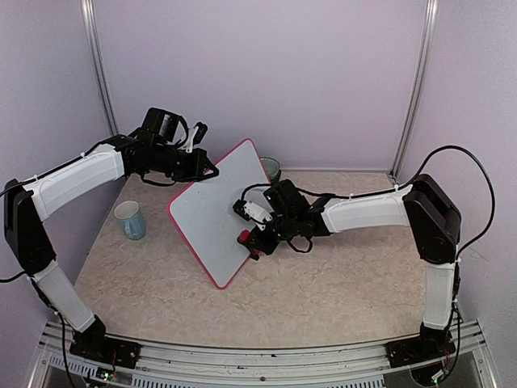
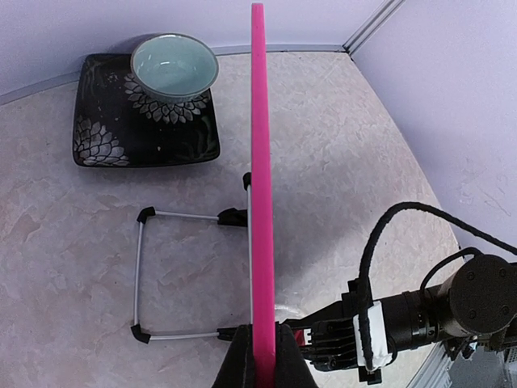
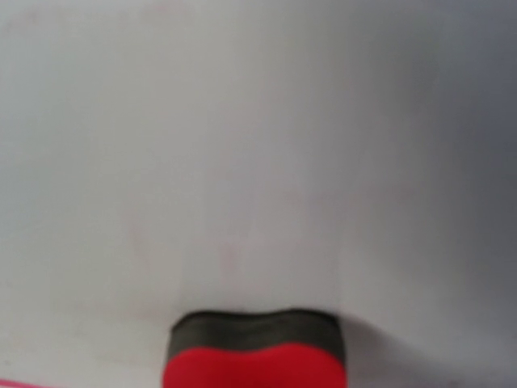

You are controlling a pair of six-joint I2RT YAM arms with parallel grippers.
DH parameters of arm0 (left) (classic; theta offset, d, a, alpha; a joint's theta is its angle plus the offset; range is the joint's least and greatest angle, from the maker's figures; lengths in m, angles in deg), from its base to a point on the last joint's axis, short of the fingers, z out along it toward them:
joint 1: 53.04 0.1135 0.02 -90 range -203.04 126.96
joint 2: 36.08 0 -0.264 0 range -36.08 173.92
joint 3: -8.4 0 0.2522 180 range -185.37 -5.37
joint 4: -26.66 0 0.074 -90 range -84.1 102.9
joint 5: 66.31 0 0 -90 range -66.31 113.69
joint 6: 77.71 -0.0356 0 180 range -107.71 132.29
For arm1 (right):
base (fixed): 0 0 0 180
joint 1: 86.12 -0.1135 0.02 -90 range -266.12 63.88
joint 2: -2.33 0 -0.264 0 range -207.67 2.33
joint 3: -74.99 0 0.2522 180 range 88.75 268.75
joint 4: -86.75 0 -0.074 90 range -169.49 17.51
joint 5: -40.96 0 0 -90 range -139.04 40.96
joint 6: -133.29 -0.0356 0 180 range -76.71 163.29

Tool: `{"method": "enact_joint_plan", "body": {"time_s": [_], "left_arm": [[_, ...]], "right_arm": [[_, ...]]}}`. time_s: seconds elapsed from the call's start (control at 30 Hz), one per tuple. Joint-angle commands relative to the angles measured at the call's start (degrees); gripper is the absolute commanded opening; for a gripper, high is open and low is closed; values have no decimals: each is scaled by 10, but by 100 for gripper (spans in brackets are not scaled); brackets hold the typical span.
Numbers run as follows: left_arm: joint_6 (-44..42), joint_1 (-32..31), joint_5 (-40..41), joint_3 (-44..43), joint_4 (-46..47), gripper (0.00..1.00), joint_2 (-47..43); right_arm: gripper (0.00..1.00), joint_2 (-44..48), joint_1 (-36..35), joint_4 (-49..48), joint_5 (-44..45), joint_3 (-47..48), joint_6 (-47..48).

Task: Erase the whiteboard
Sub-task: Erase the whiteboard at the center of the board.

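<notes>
Middle of the table: a large, flat, rectangular whiteboard (image 1: 212, 217) with a pink-red rounded-corner frame stands tilted on the beige marbled table (image 1: 323, 291), its white face turned toward four o'clock.
Whiteboard, edge-on: from the left wrist only the pink frame (image 2: 258, 162) shows, running straight up the view, with a thin wire stand (image 2: 137, 275) on black feet folded out behind it.
Left gripper (image 1: 206, 172): narrow, its black fingers (image 2: 239, 364) pinching the top edge of the frame at about eleven o'clock of the board, steadying it.
Right gripper (image 1: 249, 242): clamped on a small red eraser (image 1: 243, 237) with a dark felt face, pressed to the board at about four o'clock of its face.
Eraser close up: the dark felt (image 3: 254, 327) meets the white surface (image 3: 258, 145) flat on.
Progress: no dark handwriting shows anywhere on the face in either view, only a faint smudgy haze, so the wiping looks to me nearly or fully done.
What is left: perhaps a last pass over the haze; the lowest strip by the frame is hard to judge.
Nine o'clock: a pale blue ceramic mug (image 1: 130, 220), well apart from the board.
Twelve o'clock, behind the board: a pale green glazed bowl (image 2: 174, 65) sitting on a black square flower-patterned plate (image 2: 97, 137).
</notes>
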Motion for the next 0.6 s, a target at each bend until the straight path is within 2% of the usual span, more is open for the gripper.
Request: {"method": "enact_joint_plan", "body": {"time_s": [0.0, 0.3, 0.57], "left_arm": [[1, -11, -23, 18, 7, 0, 15], [1, -12, -22, 20, 7, 0, 14], [2, -14, -25, 20, 7, 0, 18]], "right_arm": [[0, 1, -15, 6, 11, 34, 2], [0, 7, -38, 18, 41, 151, 24], [0, -7, -39, 9, 41, 123, 20]]}}
